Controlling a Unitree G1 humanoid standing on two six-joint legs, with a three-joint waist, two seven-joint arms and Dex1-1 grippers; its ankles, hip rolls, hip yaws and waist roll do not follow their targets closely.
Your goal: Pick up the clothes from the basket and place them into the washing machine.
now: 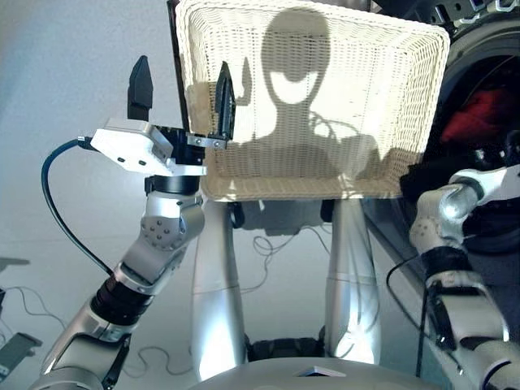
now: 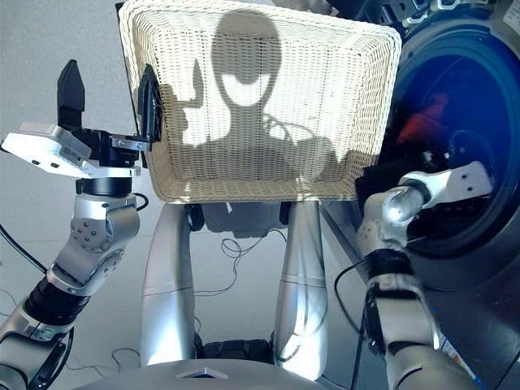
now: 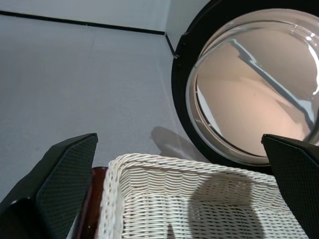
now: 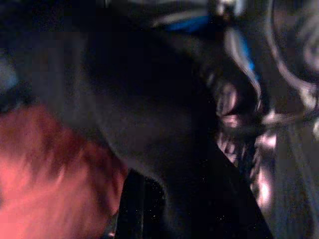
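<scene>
The right gripper is out of sight inside the washing machine; only its forearm shows reaching into the drum, so whether its fingers are clenched or released cannot be told. In the right wrist view a dark garment fills most of the picture, blurred, with a coral-red garment beside it. Red cloth also shows deep in the drum from the head views. A third garment cannot be made out. The left gripper is raised with its wrist bent, beside the near left corner of the one cream wicker basket, its two black fingers spread apart and holding nothing. The basket holds no clothes.
</scene>
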